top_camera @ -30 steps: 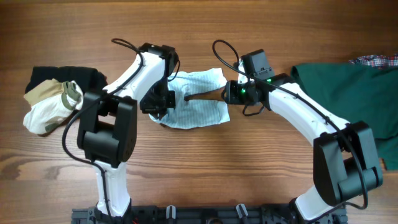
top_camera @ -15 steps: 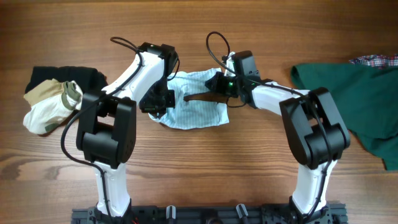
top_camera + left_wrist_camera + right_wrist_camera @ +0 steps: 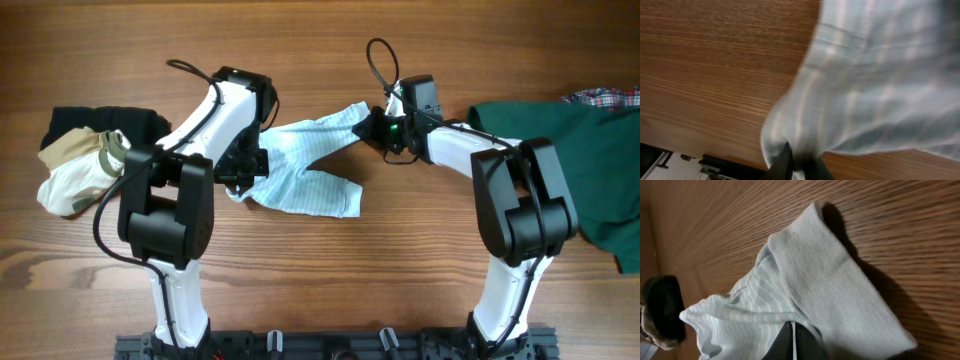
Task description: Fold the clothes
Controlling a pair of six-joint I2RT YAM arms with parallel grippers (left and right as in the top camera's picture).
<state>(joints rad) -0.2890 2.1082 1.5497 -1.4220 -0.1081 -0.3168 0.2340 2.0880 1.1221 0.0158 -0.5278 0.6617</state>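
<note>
1. Left gripper (image 3: 243, 172): fingers clamped tight on striped garment (image 3: 305, 165), at its left edge.
2. Right gripper (image 3: 374, 128): fingers pinched shut on its upper-right cuff.
3. Garment stretched btwn both grippers, over wood table (image 3: 400, 270).
4. Green garment (image 3: 560, 150): well right of it.

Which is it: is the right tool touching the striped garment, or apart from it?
Touching. The right wrist view shows the right tool closed on the striped garment, cloth pinched between its fingers.
</note>
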